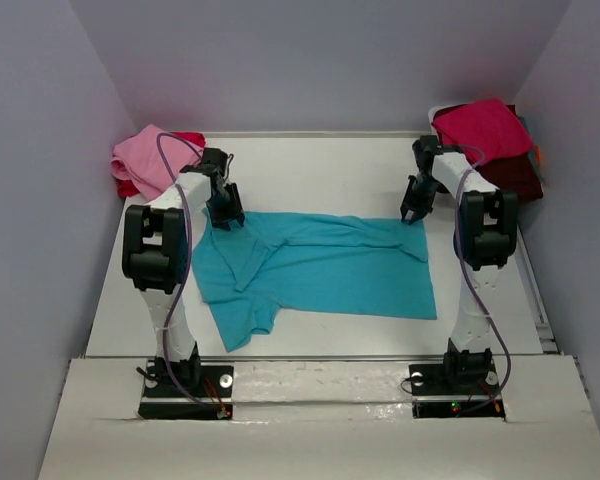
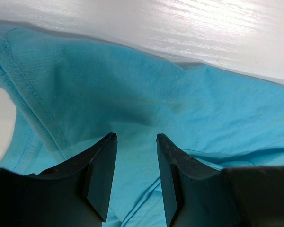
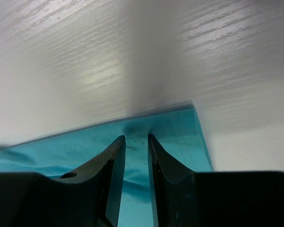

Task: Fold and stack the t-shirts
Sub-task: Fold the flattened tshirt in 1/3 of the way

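White table (image 1: 320,170) between lilac walls (image 1: 320,60) holds turquoise t-shirt (image 1: 320,270).

Both arms reach forward from their bases with elbows raised. The left arm (image 1: 158,245) bends inward, and the left tool (image 1: 227,214) points downward, its fingers (image 2: 102,165) parted by a clear gap. The right arm (image 1: 483,228) stands straighter. The right tool (image 1: 414,213) also points down, its fingers (image 3: 163,161) narrowly apart.

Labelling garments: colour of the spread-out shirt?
Turquoise t-shirt; clearest in the top external view.
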Controlling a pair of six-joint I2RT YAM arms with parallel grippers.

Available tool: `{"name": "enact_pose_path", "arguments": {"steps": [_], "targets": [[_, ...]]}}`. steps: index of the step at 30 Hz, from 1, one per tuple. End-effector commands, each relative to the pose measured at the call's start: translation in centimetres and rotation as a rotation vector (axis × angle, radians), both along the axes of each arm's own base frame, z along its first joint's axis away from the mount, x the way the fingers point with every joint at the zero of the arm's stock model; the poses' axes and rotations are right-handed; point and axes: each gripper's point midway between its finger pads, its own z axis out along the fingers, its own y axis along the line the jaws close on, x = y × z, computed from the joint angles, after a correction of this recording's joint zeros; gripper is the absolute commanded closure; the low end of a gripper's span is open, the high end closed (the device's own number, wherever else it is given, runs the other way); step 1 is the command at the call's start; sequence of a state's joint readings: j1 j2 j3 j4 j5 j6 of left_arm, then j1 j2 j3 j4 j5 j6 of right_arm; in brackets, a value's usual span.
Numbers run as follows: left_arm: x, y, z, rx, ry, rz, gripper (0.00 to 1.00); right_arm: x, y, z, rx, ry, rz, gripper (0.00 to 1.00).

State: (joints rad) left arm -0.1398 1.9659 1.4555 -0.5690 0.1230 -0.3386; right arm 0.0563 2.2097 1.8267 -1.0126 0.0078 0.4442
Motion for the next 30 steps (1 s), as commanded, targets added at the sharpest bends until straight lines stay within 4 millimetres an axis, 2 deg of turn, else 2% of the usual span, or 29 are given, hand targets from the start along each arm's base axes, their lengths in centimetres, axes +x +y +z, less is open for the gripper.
{"name": "enact_pose_path", "arguments": {"steps": [1, 6, 14, 18, 20, 21, 22, 23, 24, 26, 29, 30], "targets": [[-0.1, 0.5, 0.1, -0.006, 0.027, 0.009, 0.49, 0.2, -1.0, 0.0, -0.041, 0.008, -0.026, 0.69], [-0.2, 1.0, -0.1, -0.001, 0.037, 0.02, 0.49, -0.9, -1.6, 0.5, -0.069, 0.016, -0.028, 0.69], [-0.8, 2.5, -1.7, 0.015, 0.088, 0.048, 0.48, -2.2, -2.1, -1.2, -0.101, 0.079, -0.027, 0.69], [-0.6, 3.5, -2.2, 0.014, 0.108, 0.073, 0.47, -1.4, -2.4, -1.8, -0.12, 0.1, -0.017, 0.69], [-0.2, 4.7, -2.4, 0.009, 0.116, 0.098, 0.46, 0.0, -2.7, -1.4, -0.136, 0.075, -0.018, 0.69], [0.0, 4.7, -2.1, 0.007, 0.11, 0.097, 0.46, -0.3, -2.7, -1.8, -0.137, 0.095, -0.015, 0.69], [0.0, 5.3, -2.5, 0.007, 0.12, 0.111, 0.46, 0.6, -2.8, -1.3, -0.145, 0.072, -0.018, 0.69], [0.4, 5.9, -2.3, 0.007, 0.114, 0.122, 0.46, 0.5, -2.9, -1.9, -0.151, 0.091, -0.015, 0.69], [0.5, 5.9, -2.5, 0.009, 0.119, 0.12, 0.46, 1.4, -3.0, -1.4, -0.155, 0.068, -0.019, 0.69], [0.9, 6.5, -2.7, 0.021, 0.124, 0.123, 0.46, 1.7, -3.0, -1.7, -0.157, 0.078, -0.019, 0.69], [2.0, 7.2, -2.3, 0.037, 0.111, 0.123, 0.46, 2.9, -2.9, -1.1, -0.157, 0.05, -0.023, 0.69], [2.1, 7.2, -2.8, 0.04, 0.122, 0.119, 0.46, 3.2, -3.0, -1.1, -0.161, 0.045, -0.022, 0.69]]}}
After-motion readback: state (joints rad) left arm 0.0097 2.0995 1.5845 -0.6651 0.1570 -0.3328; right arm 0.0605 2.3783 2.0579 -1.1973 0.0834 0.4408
